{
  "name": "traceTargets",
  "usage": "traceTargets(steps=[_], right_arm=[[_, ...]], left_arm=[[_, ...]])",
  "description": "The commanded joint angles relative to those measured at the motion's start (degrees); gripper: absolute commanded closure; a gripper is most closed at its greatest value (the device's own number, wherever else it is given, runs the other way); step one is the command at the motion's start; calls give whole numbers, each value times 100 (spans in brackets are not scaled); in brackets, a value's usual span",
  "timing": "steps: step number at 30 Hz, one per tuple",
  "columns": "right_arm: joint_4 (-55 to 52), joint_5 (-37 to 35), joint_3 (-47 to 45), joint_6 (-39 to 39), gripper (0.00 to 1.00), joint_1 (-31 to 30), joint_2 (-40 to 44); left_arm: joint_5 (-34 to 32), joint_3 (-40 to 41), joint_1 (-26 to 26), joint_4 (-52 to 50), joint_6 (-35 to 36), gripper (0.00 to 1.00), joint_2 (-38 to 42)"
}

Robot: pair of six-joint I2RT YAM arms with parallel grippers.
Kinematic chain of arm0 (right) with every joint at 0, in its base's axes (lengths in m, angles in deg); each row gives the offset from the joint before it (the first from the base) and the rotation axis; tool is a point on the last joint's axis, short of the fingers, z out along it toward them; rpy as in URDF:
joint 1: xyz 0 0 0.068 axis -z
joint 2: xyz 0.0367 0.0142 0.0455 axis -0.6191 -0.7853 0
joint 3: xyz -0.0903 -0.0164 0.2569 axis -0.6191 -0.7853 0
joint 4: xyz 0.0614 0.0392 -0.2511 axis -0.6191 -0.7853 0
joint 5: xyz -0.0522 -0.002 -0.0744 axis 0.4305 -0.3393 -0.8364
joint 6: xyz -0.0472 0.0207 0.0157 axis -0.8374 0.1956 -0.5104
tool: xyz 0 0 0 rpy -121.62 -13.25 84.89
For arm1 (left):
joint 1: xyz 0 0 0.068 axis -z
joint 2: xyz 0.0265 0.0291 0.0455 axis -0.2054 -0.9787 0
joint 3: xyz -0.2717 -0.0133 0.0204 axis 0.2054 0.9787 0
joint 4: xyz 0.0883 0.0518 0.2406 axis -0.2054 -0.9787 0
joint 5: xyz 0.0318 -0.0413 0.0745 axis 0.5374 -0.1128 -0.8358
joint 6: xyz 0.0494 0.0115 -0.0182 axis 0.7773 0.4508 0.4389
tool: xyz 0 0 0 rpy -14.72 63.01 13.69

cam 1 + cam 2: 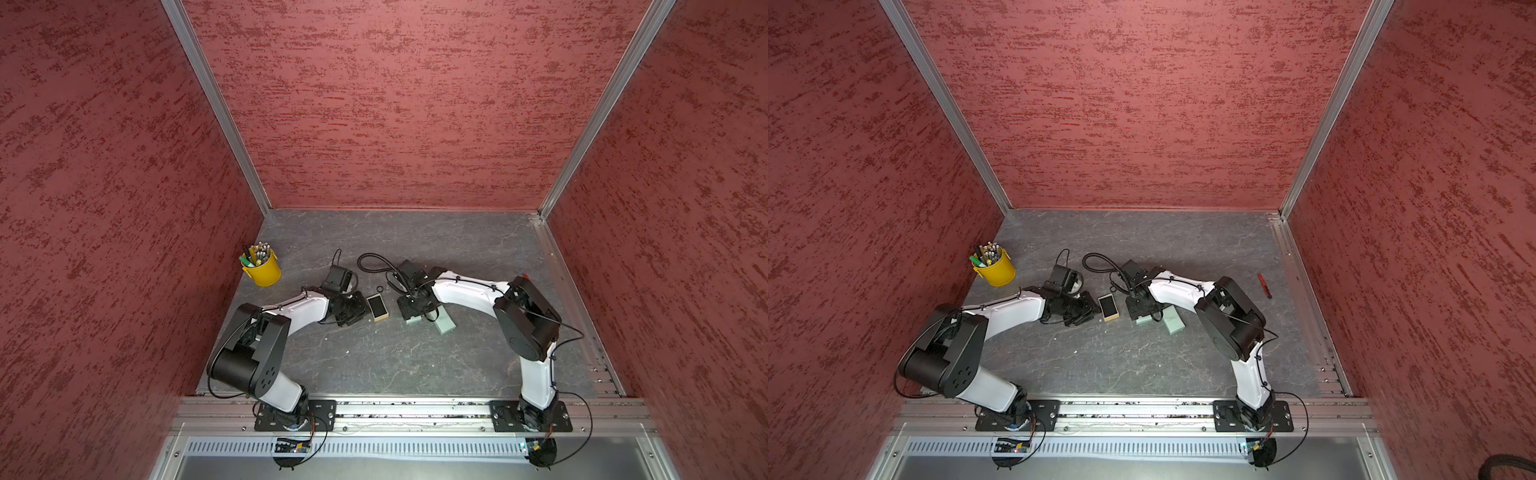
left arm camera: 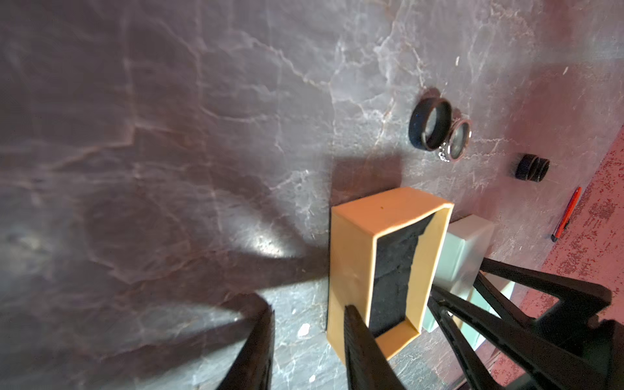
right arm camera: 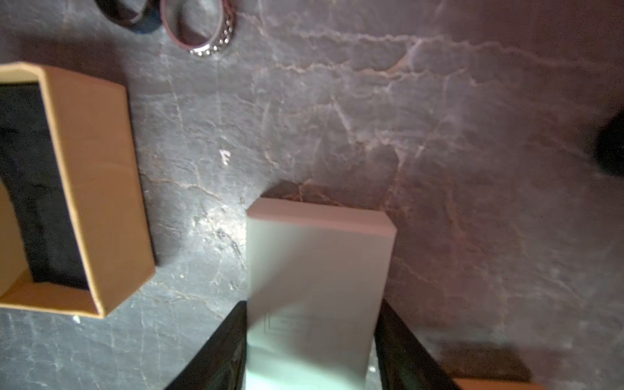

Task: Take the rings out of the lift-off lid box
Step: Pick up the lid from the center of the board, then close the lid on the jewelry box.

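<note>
Black ring (image 2: 430, 123) touched stone-set silver ring (image 2: 457, 140), twelve o'clock of tan box (image 2: 351, 243); left gripper (image 2: 309, 305) straddled its wall, ajar; right gripper (image 3: 312, 304) was closing on mint-green box (image 3: 320, 256).

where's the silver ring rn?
Silver ring lies on the table beside a black ring, just beyond the tan box toward the back wall.

The white-and-black left arm (image 1: 299, 309) and right arm (image 1: 465, 293) each fold at the elbow and reach inward, wrists low, the left gripper (image 2: 308, 305) with its 2 black fingers (image 2: 364, 347) parted, the right gripper (image 3: 312, 304) likewise spread.
</note>
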Motion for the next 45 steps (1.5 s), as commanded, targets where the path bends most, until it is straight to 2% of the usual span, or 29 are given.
traceTargets(steps=[1, 8, 13, 23, 45], right_arm=[[124, -10, 20, 27, 45, 41, -70], [-96, 21, 312, -134, 50, 32, 163], [-325, 332, 787, -322, 50, 7, 259], [-527, 929, 1731, -493, 51, -142, -356], [-547, 1388, 2172, -301, 50, -310, -956]], left_arm=[[-80, 127, -27, -26, 37, 64, -25], [-91, 162, -147, -96, 67, 64, 55], [-27, 158, -272, -87, 110, 63, 70], [30, 196, -222, -17, 51, 63, 132], [244, 294, -185, 428, -13, 69, 45]])
